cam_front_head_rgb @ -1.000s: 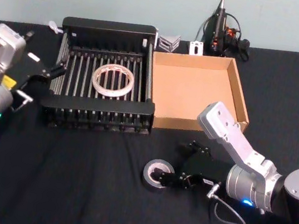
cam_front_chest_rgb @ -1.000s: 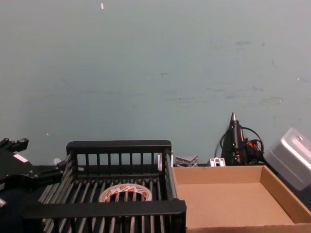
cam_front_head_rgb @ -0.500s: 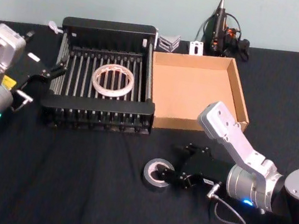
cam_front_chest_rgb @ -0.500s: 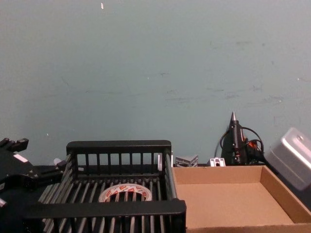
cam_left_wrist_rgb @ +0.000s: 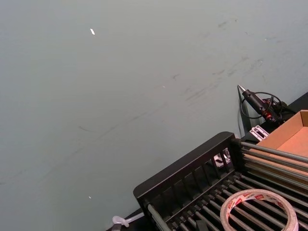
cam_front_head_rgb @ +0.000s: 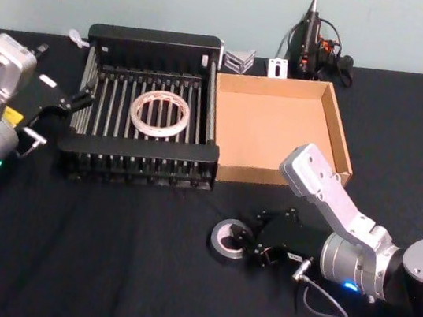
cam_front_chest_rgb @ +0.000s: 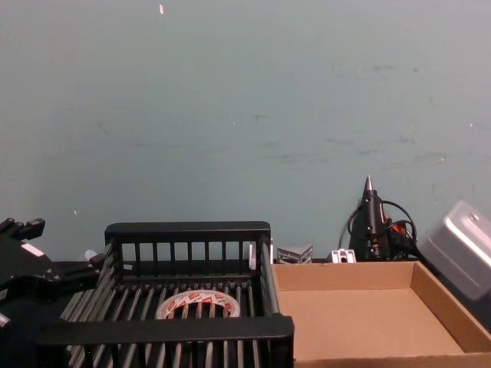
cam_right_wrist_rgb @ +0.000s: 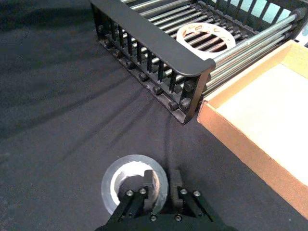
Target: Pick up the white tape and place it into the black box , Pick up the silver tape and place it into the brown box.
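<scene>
grey-silver, the silver tape [cam_front_head_rgb: 230, 240] lies on the black desk [cam_front_head_rgb: 102, 254] near the brown box [cam_front_head_rgb: 279, 129]; the right gripper [cam_front_head_rgb: 250, 248] is at it. left gripper [cam_front_head_rgb: 64, 105] sits left of the black box [cam_front_head_rgb: 144, 156], jaws apart, empty.

right wrist view: jaws pinch the roll's wall.

chest view: white tape [cam_front_chest_rgb: 198, 304] lies in the crate.
</scene>
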